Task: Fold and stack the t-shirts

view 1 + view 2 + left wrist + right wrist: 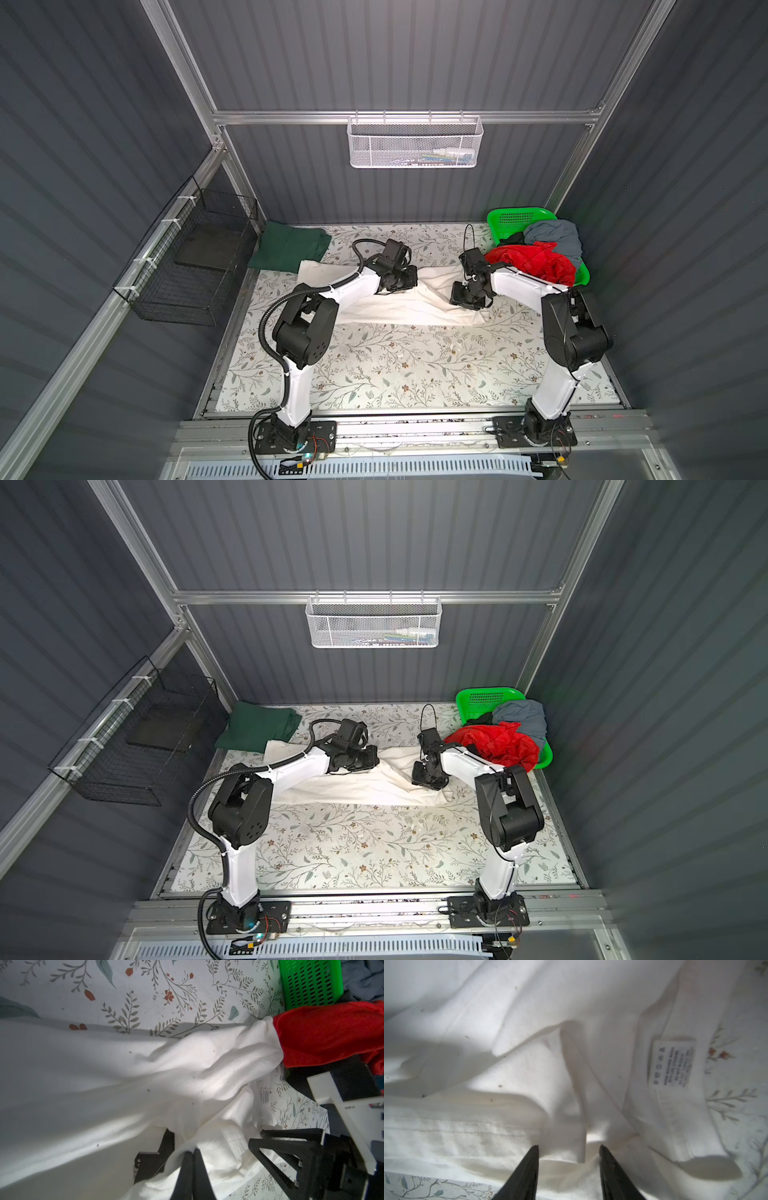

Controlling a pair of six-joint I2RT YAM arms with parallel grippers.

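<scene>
A large off-white t-shirt lies rumpled across the back of the floral table. My left gripper is shut on a pinched fold of it, and the cloth hangs away from the tips. My right gripper presses down on the shirt's right end, fingers apart around a loose fold, near the care label. A folded dark green t-shirt lies at the back left. Red, grey-blue and black t-shirts are heaped in the basket.
The bright green plastic basket stands in the back right corner. A black wire basket hangs on the left rail and a white mesh basket on the back rail. The floral table stretches toward the arm bases.
</scene>
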